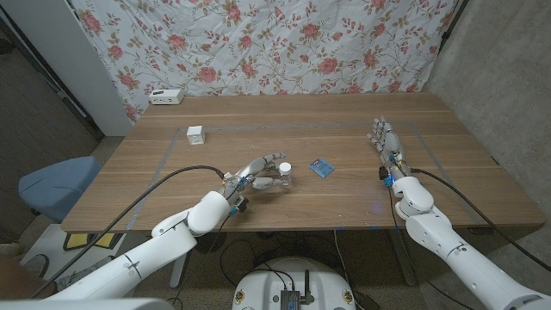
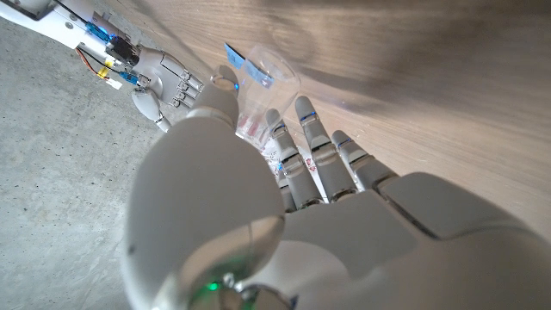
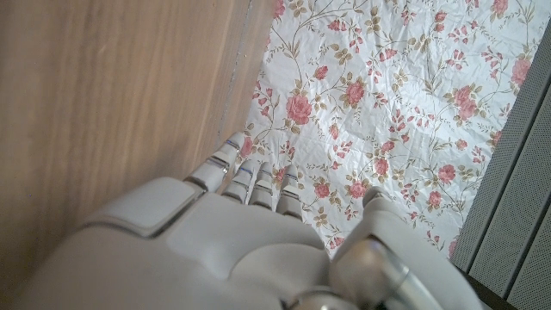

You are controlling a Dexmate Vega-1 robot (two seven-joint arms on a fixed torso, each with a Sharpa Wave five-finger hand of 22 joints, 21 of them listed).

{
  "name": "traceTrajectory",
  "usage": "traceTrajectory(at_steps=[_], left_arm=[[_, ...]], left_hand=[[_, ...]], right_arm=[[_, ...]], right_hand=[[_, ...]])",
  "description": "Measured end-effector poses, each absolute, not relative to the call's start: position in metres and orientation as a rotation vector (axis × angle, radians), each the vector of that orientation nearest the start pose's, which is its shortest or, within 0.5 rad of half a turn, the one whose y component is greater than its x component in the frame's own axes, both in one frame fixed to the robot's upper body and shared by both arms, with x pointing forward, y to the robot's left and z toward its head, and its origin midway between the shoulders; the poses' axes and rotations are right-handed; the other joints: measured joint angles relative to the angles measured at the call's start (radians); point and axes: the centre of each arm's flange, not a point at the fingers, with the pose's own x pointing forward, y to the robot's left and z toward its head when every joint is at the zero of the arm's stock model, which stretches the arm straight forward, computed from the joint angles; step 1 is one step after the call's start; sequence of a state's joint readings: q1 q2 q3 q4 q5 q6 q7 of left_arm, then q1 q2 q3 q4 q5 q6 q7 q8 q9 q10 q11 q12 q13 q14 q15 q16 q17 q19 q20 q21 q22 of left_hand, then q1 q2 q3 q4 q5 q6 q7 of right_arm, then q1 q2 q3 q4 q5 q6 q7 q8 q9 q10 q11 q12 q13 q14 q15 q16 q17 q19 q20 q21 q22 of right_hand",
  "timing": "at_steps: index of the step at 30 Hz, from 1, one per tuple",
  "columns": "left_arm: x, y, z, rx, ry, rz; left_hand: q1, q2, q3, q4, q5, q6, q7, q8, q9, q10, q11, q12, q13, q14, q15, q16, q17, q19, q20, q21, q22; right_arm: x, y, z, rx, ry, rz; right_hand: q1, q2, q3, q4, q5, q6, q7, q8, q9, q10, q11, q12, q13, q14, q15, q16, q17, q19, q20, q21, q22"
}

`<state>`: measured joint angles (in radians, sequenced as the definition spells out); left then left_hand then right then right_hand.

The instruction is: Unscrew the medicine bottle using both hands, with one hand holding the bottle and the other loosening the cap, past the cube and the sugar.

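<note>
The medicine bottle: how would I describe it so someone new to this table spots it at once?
On the wooden table, look near the front middle, at the fingertips of the left hand. The medicine bottle is there, clear with a white cap. The blue sugar packet lies flat beside it; the white cube sits far back.

A makeshift test room is indicated. A wooden bench is marked with tape lines, and a floral sheet is hung behind it as a backdrop. Bare grey wall is seen at the right, a blue chair at the left, and cables are run across the bench.
</note>
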<state>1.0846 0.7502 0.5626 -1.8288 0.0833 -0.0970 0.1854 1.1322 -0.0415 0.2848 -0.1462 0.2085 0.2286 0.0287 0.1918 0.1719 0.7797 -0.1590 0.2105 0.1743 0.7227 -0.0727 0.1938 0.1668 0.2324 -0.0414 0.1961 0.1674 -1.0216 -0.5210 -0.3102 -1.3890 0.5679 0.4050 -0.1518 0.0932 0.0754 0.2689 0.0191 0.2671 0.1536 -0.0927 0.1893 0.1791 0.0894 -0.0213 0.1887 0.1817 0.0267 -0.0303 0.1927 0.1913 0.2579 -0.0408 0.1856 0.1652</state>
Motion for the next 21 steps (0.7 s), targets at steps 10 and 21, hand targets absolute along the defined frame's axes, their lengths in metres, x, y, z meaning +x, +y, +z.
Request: traceTrajectory(at_steps=[10,21], left_arm=[[0.553,0.166,-0.094,0.787,-0.682,-0.285],[0.571,0.153,-0.083,0.766,-0.708,-0.270]], left_hand=[[0.009,0.009,0.000,0.000,0.000,0.000,0.000,0.000,0.000,0.022,0.004,-0.003,0.000,0.021,-0.004,0.000,0.000,0.009,0.002,0.000,0.000],[0.009,0.009,-0.004,0.004,-0.005,0.000,0.000,0.000,0.000,0.032,0.004,-0.004,0.001,0.025,-0.008,-0.005,-0.004,0.027,0.002,0.000,0.000]], right_arm=[[0.619,-0.315,-0.070,0.043,-0.632,0.046],[0.620,-0.318,-0.054,0.006,-0.626,0.070]], right_hand=[[0.000,0.000,0.000,0.000,0.000,0.000,0.000,0.000,0.000,0.000,0.000,0.000,0.000,0.000,0.000,0.000,0.000,0.000,0.000,0.000,0.000],[0.000,0.000,0.000,0.000,0.000,0.000,0.000,0.000,0.000,0.004,0.004,0.000,0.000,0.000,0.000,0.000,0.000,0.011,0.000,0.000,0.000]])
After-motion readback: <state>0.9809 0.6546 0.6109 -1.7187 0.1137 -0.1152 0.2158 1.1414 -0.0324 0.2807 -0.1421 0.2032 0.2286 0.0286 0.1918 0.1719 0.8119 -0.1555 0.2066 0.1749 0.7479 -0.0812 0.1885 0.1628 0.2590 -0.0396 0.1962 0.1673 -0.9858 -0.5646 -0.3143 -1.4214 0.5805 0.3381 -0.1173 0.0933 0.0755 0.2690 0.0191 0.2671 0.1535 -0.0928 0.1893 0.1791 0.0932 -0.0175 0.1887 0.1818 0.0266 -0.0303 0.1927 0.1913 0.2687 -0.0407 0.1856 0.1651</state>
